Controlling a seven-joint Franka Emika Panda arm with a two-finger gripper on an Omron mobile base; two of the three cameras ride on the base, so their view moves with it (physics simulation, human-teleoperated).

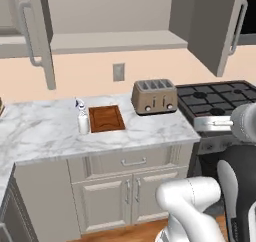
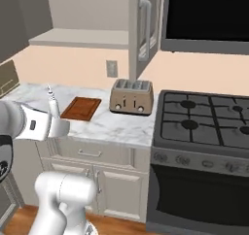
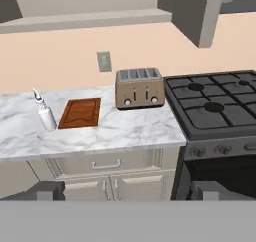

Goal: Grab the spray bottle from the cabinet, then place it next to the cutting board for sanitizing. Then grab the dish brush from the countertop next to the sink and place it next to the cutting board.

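Dark finger tips of the gripper (image 3: 128, 191) rise at the bottom of the hand view, set wide apart with nothing between them, well back from the countertop (image 3: 125, 128). On that white marble slab the spray bottle (image 3: 46, 115) stands upright just beside the left edge of the cutting board (image 3: 80, 113), so the first half of the task appears complete; the toaster (image 3: 140, 88) sits to the board's right, next to the gas stove (image 3: 220, 103), and the cabinet (image 1: 217, 26) hangs open above. No dish brush or sink can be made out from this position, so the brush presumably lies farther along the counter. Judged by its description, a thin stick handle with a small round head, it should be light and stiff but narrow and apt to roll or pivot; a grasp across the handle near its middle, jaws closing square to its length, seems safest.
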